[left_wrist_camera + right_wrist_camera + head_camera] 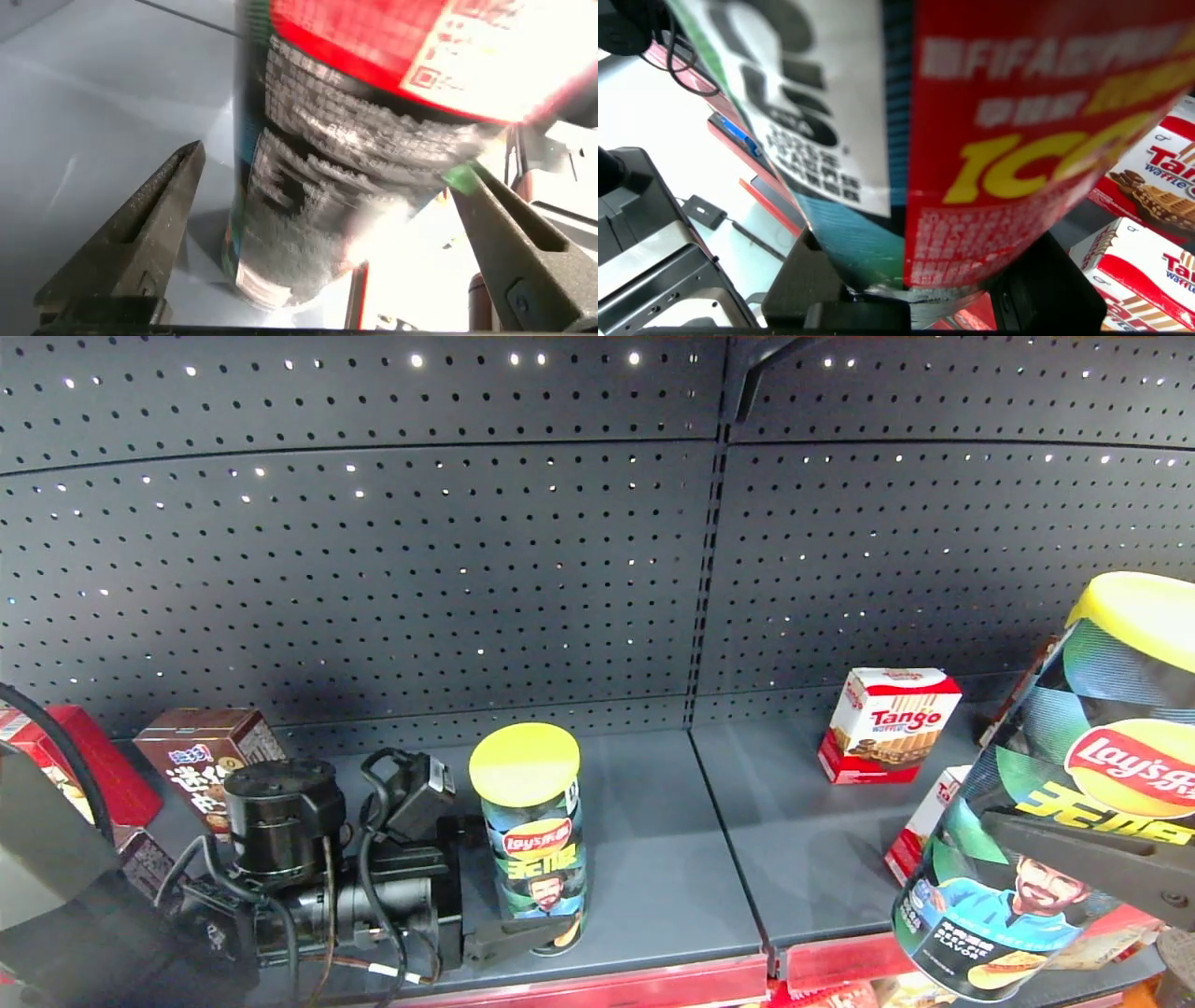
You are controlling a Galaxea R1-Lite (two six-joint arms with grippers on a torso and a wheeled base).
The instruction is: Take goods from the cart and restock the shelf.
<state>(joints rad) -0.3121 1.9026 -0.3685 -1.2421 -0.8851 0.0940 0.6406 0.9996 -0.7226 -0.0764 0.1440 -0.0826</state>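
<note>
Jaws of the left gripper (327,168) stand wide, one finger either side of the standing can (534,835), with a gap visible on at least one side. I judge that can placed: upright on the shelf (653,859) near its front lip, long axis vertical, yellow lid up. The right gripper (1088,854) is clamped on the held can (1046,775), which hangs before the right-hand bay, over the lip. Its long axis is tilted, lid up and leaning to the robot's right, base toward the lip. Bare deck lies between the standing can and the wafer box (887,723); the right arm is nearer. I judge righting must precede set-down.
</note>
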